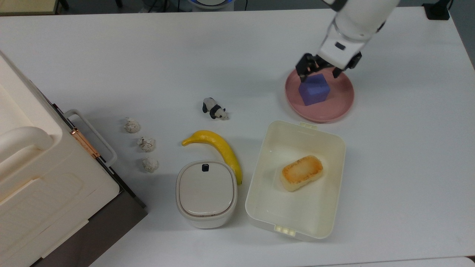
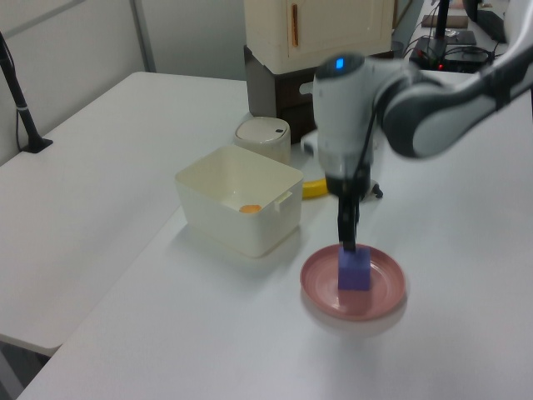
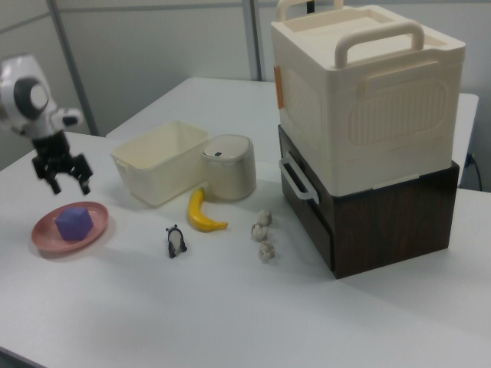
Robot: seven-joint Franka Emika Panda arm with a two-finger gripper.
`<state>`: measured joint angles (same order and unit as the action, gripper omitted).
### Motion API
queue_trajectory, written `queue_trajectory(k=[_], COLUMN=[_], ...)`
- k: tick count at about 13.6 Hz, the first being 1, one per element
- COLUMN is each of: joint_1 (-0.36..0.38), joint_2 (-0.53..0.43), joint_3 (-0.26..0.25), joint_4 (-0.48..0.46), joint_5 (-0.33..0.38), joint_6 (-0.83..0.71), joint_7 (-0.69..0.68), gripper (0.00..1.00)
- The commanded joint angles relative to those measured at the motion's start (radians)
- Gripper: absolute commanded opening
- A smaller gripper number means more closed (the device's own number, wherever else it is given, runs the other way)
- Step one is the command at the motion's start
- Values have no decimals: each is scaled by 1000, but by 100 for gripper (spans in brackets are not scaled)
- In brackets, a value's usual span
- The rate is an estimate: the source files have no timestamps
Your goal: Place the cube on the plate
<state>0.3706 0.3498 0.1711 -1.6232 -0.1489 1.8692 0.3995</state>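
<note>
Looking at the top view, you are seeing the cube [image 1: 314, 89] sitting on the plate [image 1: 339, 105], toward the top view's left part of it, resting free. The gripper [image 1: 322, 69] is hanging just above and behind it with its jaws apart, holding nothing. So the cube is lying straight below the jaws, and any retreat is likely going upward. The arm is hiding the plate's far rim, and the left view is blurring the arm.
</note>
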Motion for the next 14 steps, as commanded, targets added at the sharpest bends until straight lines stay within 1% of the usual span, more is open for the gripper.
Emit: queue_trajectory(k=[1, 2, 3, 4, 5, 6, 7, 9, 10, 14], joint_1=[-241, -293, -355, -387, -419, -424, -426, -426, -426, -426], joint_2=[-126, -146, -179, -204, -230, -247, -274, -288, -291, -292], joint_3=[111, 119, 111, 99, 56, 15, -58, -154, -172, -189], joint_4=[31, 40, 42, 42, 42, 39, 34, 36, 39, 42], joint_5=[-24, -24, -20, -14, -6, 8, 70, 158, 175, 175], joint_6=[-152, -177, -208, -226, -246, -248, -251, -266, -275, -271], joint_7=[24, 10, -54, -106, -173, -210, -267, -358, -369, -367], gripper=[100, 100, 100, 100, 100, 100, 100, 100, 100, 100])
